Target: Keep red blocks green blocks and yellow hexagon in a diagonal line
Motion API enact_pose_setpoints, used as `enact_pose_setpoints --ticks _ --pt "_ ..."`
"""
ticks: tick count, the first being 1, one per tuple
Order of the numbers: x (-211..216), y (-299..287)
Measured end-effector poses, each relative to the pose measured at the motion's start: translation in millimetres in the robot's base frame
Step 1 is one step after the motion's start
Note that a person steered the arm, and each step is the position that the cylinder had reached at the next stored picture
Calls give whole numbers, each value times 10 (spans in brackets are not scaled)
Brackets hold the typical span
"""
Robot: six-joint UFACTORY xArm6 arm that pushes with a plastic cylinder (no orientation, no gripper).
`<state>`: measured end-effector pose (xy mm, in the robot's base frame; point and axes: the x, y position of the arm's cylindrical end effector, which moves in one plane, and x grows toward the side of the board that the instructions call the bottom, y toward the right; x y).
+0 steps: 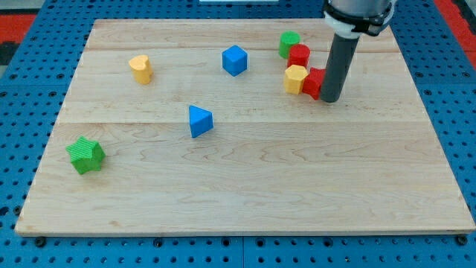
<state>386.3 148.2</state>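
Since the blocks look small, light, rigid and free to slide on the smooth board (245,193), each should take a low push on a flat side rather than a corner, or it may spin away. The yellow hexagon (295,78) touches a red block (313,83); a red cylinder (299,55) and green cylinder (289,43) sit just above it, a green star (85,155) far to its lower left. My tip (332,99), a bare rod with nothing to open or close, stands upright against the red block's right side.

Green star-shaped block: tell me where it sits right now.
The green star-shaped block sits alone near the wooden board's left edge, toward the view's bottom, below the yellow heart-shaped block and left of the blue triangular block.
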Motion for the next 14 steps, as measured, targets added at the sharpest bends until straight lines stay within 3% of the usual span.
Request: enact_pose_setpoints --ticks 3,4,5,6,7,9,11,12,14 --pt "-406 -112" --pt "-320 -261" --pt "-17 -533" --pt "27 -1395" --pt "-363 -1663" --pt "-975 -1509" --pt "-542 -1013" --pt "-25 -843" --pt "1184 -1322"
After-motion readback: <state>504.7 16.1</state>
